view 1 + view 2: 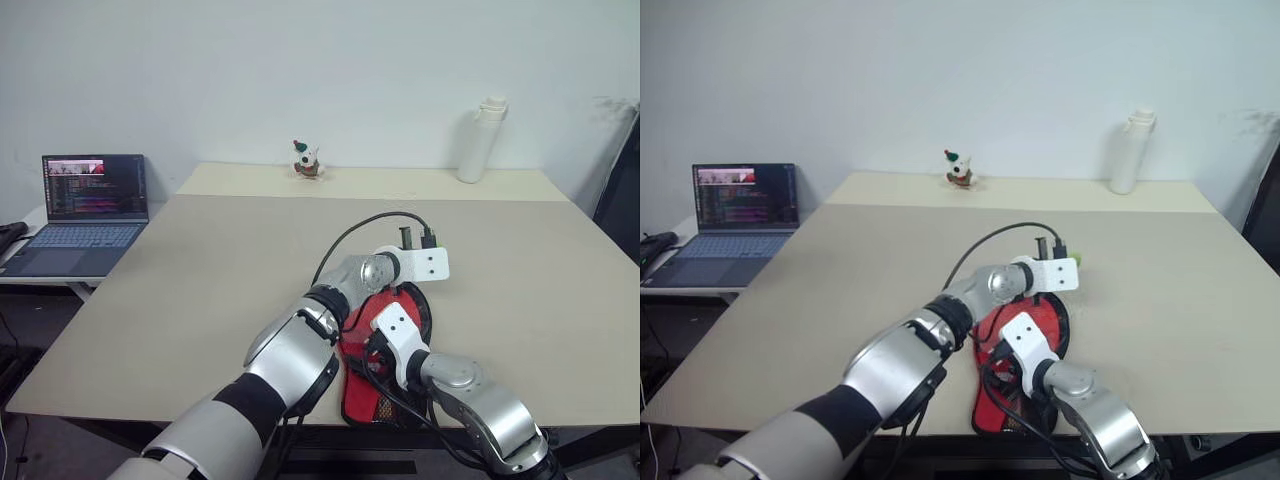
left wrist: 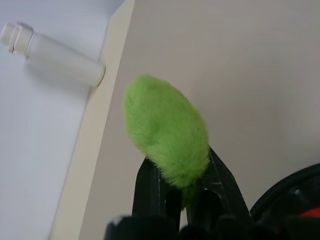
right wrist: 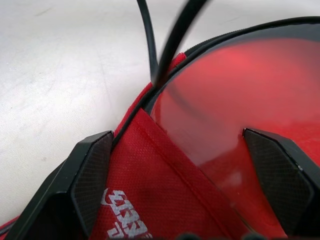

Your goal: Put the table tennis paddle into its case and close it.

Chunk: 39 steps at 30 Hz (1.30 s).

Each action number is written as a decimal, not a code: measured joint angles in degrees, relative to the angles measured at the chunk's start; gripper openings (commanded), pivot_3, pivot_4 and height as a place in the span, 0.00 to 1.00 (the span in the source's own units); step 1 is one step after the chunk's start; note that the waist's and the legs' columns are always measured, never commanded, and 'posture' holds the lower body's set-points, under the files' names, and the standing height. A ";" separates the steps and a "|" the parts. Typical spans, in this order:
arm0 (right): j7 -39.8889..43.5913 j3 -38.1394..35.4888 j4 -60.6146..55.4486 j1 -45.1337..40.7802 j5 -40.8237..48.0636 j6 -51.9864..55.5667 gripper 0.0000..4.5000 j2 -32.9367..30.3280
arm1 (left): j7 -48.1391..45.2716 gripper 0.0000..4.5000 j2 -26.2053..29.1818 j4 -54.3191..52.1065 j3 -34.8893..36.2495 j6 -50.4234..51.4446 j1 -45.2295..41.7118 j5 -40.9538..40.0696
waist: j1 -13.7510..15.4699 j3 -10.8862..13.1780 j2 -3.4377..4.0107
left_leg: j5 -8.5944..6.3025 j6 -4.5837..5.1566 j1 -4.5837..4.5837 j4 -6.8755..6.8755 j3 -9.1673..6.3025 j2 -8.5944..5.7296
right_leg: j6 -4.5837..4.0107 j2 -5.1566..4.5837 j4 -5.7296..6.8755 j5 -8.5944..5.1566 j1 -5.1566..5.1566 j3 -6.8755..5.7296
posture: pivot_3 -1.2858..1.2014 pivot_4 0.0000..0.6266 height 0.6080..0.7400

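On table [image 1: 200, 260]: one case [image 1: 385, 400], one paddle [image 3: 235, 105]

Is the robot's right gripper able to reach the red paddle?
Probably not directly: the right gripper hangs open right over the paddle, which sits inside the case, its clear cover between them.

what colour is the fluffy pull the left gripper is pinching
Bright green; the pompom pull shows best in the left wrist view, pinched in the left gripper.
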 measured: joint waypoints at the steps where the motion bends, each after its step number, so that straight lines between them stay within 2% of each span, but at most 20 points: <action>1: 0.03 0.00 0.06 -0.07 0.00 0.00 1.00 0.00 | -0.41 0.00 -0.11 0.00 0.02 -0.16 0.01 -0.01 | 0.00 0.00 0.00 | 0.00 0.00 0.00 0.00 0.00 0.00 | 0.00 0.00 0.00 0.00 0.00 0.00 | 0.52 0.24 1.00; 6: 0.16 0.02 0.47 -0.41 0.01 0.00 1.00 -0.01 | -3.57 0.00 -0.68 -0.01 0.22 -1.65 0.31 -0.52 | 0.08 0.00 0.00 | 0.00 0.00 0.00 0.01 -0.01 -0.01 | 0.00 0.00 0.00 0.00 0.02 -0.01 | 0.52 0.24 1.00; 9: 0.27 0.03 0.74 -0.65 0.02 0.00 1.00 -0.02 | -7.66 0.18 -1.20 -0.12 1.39 -2.40 1.11 -2.46 | 0.07 0.00 0.00 | 0.00 0.00 0.01 0.02 -0.01 -0.01 | 0.00 -0.01 0.00 0.00 0.03 -0.01 | 0.52 0.24 1.00; 14: 1.29 0.44 2.41 -2.18 0.22 -0.05 1.00 0.11 | -13.11 0.59 -2.04 -1.75 3.52 -4.73 1.41 -5.69 | -0.18 -0.06 0.04 | 0.00 0.01 0.10 0.04 0.02 0.02 | 0.00 0.00 0.04 0.01 0.08 0.02 | 0.52 0.24 1.00; 19: 2.35 0.34 4.56 -4.46 0.25 -0.26 1.00 0.10 | -13.97 0.99 -1.72 -2.31 4.78 -5.14 1.45 -7.06 | -0.25 -0.10 0.05 | 0.01 0.01 0.14 0.05 0.01 0.04 | 0.04 0.02 0.07 0.03 0.10 0.02 | 0.52 0.24 1.00; 25: 3.34 -1.16 6.27 -6.26 1.49 -0.05 1.00 0.37 | -14.46 0.99 0.18 -2.60 9.04 -5.06 1.50 -11.50 | -0.31 -0.10 0.05 | 0.01 0.01 0.12 0.06 0.01 0.04 | 0.05 0.02 0.07 0.03 0.09 0.02 | 0.52 0.24 1.00; 31: 4.93 -7.29 0.60 -5.24 7.57 8.09 1.00 -0.19 | -17.87 0.99 7.31 -4.74 15.19 -4.73 2.86 -17.77 | -0.19 -0.09 0.05 | 0.00 0.01 0.02 0.04 -0.03 0.01 | 0.03 0.00 0.02 0.04 0.05 -0.01 | 0.52 0.24 1.00; 35: 6.26 -12.53 -7.45 -4.97 13.88 16.22 1.00 -0.77 | -23.21 0.99 11.05 -6.64 17.85 -4.49 7.40 -21.56 | -0.15 -0.07 0.07 | -0.01 0.01 -0.13 0.02 -0.03 -0.01 | -0.23 -0.03 0.03 0.20 -0.12 -0.01 | 0.52 0.24 1.00; 39: 7.74 -18.50 -12.55 -7.29 18.47 20.20 1.00 -5.23 | -32.35 0.99 13.59 -8.86 20.74 1.07 12.48 -27.02 | -0.15 -0.06 0.07 | -0.01 0.02 -0.14 0.03 -0.08 -0.01 | -0.23 -0.02 0.03 0.20 -0.13 -0.06 | 0.52 0.24 1.00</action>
